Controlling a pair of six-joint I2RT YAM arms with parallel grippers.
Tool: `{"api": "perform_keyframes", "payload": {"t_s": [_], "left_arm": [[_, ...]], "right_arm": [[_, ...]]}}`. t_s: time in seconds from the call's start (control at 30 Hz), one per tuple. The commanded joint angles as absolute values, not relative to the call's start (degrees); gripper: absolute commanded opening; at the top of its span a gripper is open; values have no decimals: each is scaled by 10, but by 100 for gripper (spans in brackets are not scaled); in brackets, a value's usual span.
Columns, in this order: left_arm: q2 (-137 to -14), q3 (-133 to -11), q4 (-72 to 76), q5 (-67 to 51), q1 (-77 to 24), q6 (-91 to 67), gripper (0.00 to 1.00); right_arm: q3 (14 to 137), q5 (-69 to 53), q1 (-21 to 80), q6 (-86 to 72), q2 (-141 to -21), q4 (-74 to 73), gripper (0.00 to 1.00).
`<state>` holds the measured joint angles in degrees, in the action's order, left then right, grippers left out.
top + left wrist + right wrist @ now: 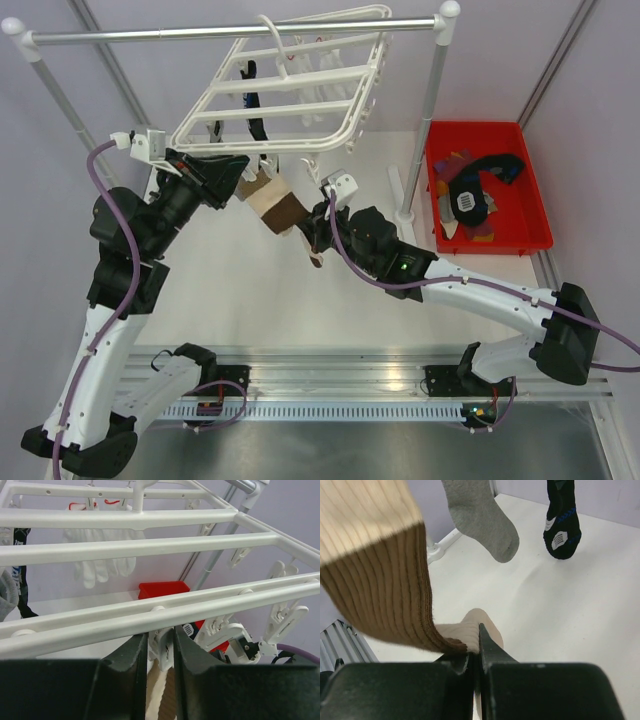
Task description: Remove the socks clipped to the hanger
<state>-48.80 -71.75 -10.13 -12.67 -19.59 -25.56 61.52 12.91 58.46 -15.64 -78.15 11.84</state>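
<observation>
The white hanger (290, 90) hangs by its hook from the silver rail. A brown-and-cream sock (277, 203) dangles from a white clip (163, 650) on its near bar. My left gripper (243, 178) sits just under that bar (150, 612), its two dark fingers pressed on either side of the clip. My right gripper (313, 238) is shut on the sock's middle, lower down. A grey sock (482, 520), a black-and-blue sock (562, 525) and white gloves (102, 567) hang from other clips.
A red bin (490, 190) at the right holds several loose socks. The silver rail (230, 35) rests on white posts, one post (430, 110) standing between hanger and bin. Spare clips (287, 617) dangle from the hanger's right side.
</observation>
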Motion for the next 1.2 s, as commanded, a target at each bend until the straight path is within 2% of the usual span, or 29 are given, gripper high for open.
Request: {"api": "perform_keyframes", "payload": {"t_s": [0.0,0.13,0.37,0.5,0.63,0.77,0.97,1.1,1.17], "left_arm": [[-489,-724,-69,-144,-193,-267,22],[-490,-719,-65,-149,-194,-272,3],[-490,-713,-65,-154,-193,-272,2],[-489,-714,-71,-156,-193,-272,2],[-488,-709,-75,-158,-193,-272,2],[-485,-704,-76,-158,-193,-269,2],[-484,-700,-80,-166,-193,-272,2],[-488,-701,-82,-172,-193,-271,2],[-491,-702,-83,-176,-193,-273,2]], "right_arm": [[614,122,580,-165,-764,125,1],[615,120,578,-165,-766,125,1],[616,159,572,-177,-752,92,1],[556,177,537,-209,-694,60,1],[528,169,424,-236,-622,2,1],[558,121,292,-254,-620,-73,1],[625,8,53,-293,-704,-109,1],[671,20,-18,-301,-785,-124,1],[692,54,-25,-300,-828,-128,7]]}}
